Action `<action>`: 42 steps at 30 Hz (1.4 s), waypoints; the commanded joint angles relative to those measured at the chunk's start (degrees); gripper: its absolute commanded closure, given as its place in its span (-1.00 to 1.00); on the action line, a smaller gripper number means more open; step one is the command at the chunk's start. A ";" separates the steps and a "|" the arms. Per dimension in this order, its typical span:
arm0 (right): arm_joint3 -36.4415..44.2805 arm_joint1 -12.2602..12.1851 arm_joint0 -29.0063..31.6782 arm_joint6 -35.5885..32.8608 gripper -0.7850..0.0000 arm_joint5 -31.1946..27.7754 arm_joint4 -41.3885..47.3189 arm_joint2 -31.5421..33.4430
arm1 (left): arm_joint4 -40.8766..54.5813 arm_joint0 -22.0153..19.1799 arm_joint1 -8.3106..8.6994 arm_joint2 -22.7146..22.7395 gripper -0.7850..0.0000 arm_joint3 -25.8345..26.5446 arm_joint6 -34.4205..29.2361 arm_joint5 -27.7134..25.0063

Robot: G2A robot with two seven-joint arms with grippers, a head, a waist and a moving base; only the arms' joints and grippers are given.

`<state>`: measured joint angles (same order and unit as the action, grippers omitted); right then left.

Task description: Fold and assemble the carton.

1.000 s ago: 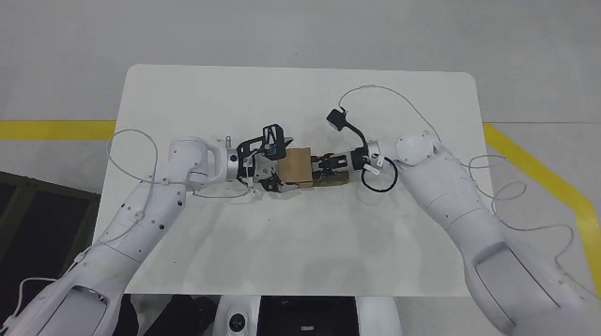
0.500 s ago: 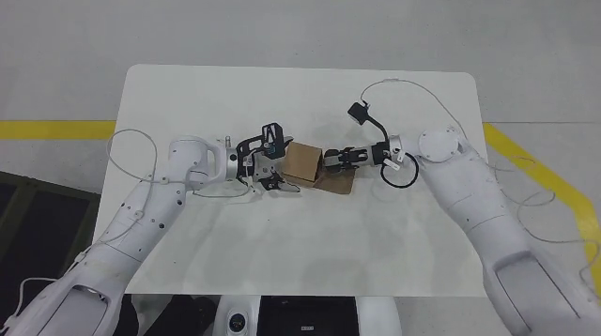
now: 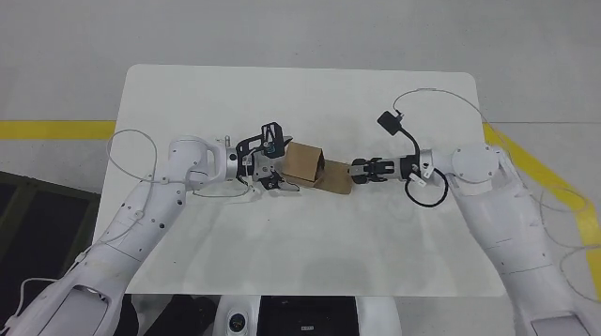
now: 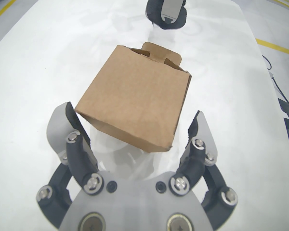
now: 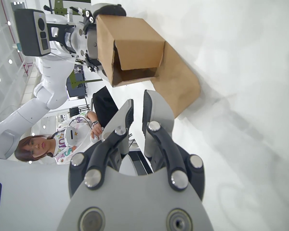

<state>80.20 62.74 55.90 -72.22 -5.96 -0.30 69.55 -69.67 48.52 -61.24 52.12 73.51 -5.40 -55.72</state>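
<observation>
A brown carton (image 3: 303,164) lies on its side at the middle of the white table (image 3: 188,101), open end toward my right arm. One flap (image 3: 336,179) lies flat on the table; in the right wrist view the flap (image 5: 180,82) spreads out from the carton's (image 5: 132,39) open mouth. My left gripper (image 3: 279,167) is open and straddles the closed end of the carton (image 4: 134,102); one finger (image 4: 69,118) touches a corner and the other stands apart. My right gripper (image 3: 358,169) is shut on nothing, just off the flap's edge, and is seen as (image 5: 137,99).
Thin cables loop over the table near each arm: one cable (image 3: 127,148) at the left, another cable (image 3: 423,97) at the right. The table's front and back halves are bare. In the left wrist view the right gripper (image 4: 169,13) shows beyond the carton.
My right gripper has drawn back to the right, away from the carton. The carton has turned slightly and its flap now lies open on the table. The left arm has kept still.
</observation>
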 commanded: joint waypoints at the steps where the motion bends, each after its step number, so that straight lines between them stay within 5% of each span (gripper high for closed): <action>1: 2.66 -0.51 2.62 0.61 0.69 1.69 -0.25 1.55 | 0.07 0.01 -0.04 0.02 -1.00 -0.02 0.16 0.03; 17: 0.79 -0.95 5.54 7.36 0.35 -0.04 -1.18 0.70 | -0.02 0.09 -0.21 0.26 -1.00 0.16 0.14 0.08; 42: -8.29 1.27 -2.50 9.33 0.27 -7.58 4.85 -7.41 | 0.23 0.16 -0.50 0.49 -1.00 0.26 -0.23 0.14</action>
<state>71.72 63.97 53.73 -62.91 -13.18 4.43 62.24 -69.41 48.69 -61.73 52.62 73.76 -5.65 -55.48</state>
